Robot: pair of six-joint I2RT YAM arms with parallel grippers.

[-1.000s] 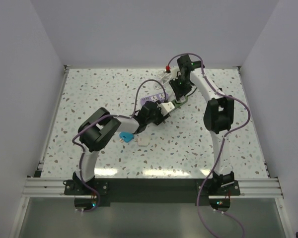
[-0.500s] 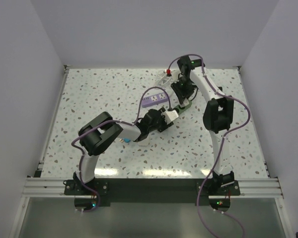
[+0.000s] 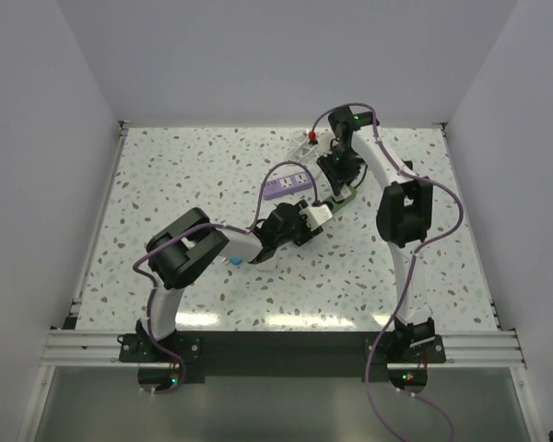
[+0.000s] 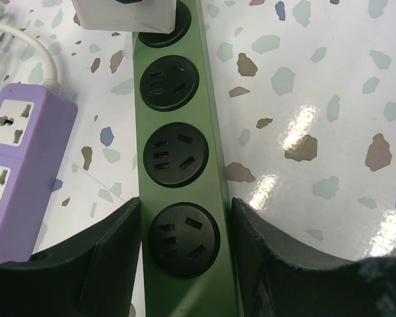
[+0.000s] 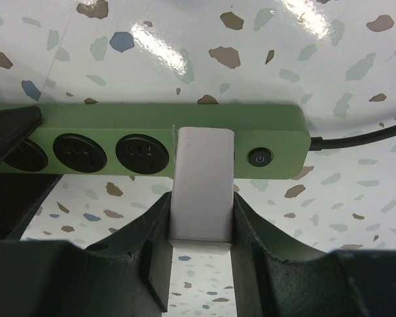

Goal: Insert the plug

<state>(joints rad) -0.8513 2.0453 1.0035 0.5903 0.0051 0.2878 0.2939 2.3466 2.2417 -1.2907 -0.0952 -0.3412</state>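
Note:
A green power strip (image 4: 210, 158) with several round black sockets lies on the speckled table. My left gripper (image 4: 186, 212) straddles its end socket, and both fingers press against the strip's sides. My right gripper (image 5: 201, 205) is shut on a white plug (image 5: 201, 178). The plug stands against the strip (image 5: 119, 125) at the socket beside the round power button (image 5: 259, 158); its prongs are hidden. The plug also shows at the top of the left wrist view (image 4: 122, 16). In the top view both grippers meet at the strip (image 3: 341, 193), left (image 3: 304, 219) and right (image 3: 336, 180).
A purple power strip (image 4: 16, 165) with a white cord lies just left of the green one, also in the top view (image 3: 288, 184). A black cable (image 5: 356, 139) leaves the green strip's button end. The small red thing at the back is a cable connector on my right arm. A blue object (image 3: 227, 261) peeks from under my left arm.
Over the last second my left arm shifted a little right, its gripper already closed on the green strip's end. My right gripper shifted slightly. Almost nothing moved in the last half second.

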